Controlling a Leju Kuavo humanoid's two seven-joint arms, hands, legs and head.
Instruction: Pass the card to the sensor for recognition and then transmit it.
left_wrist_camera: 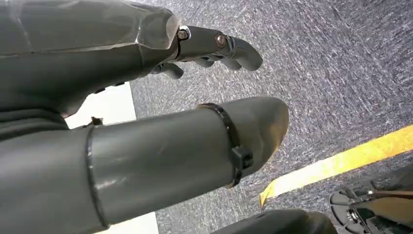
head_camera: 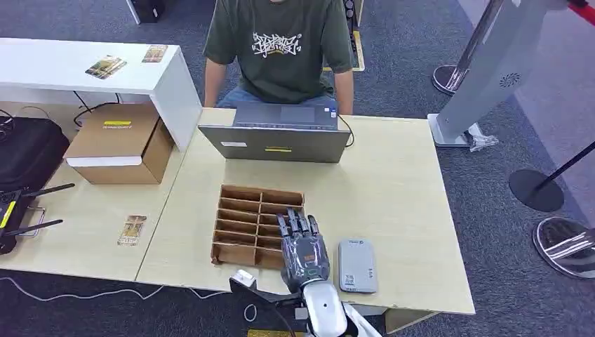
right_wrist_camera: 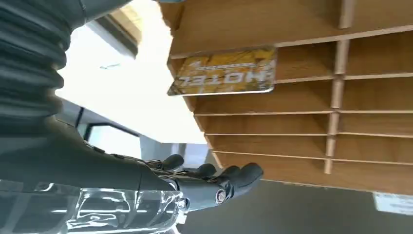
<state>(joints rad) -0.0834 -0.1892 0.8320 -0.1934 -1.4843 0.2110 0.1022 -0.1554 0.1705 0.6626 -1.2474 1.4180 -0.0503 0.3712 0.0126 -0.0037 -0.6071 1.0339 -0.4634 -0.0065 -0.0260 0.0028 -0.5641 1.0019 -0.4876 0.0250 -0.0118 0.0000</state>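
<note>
Yellow hotel card (right_wrist_camera: 224, 72) stands in a wooden rack (right_wrist_camera: 302, 122) slot.

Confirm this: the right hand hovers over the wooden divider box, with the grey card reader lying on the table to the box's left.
Not quite. In the head view the grey card reader lies on the table to the right of the wooden divider box, not its left. The right hand does hover over the box's right side.

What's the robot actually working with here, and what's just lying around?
For the job: right hand, hotel card standing in the wooden divider tray, grey card sensor.

Lying about: laptop, cardboard box, loose card, cards on white shelf.
</note>
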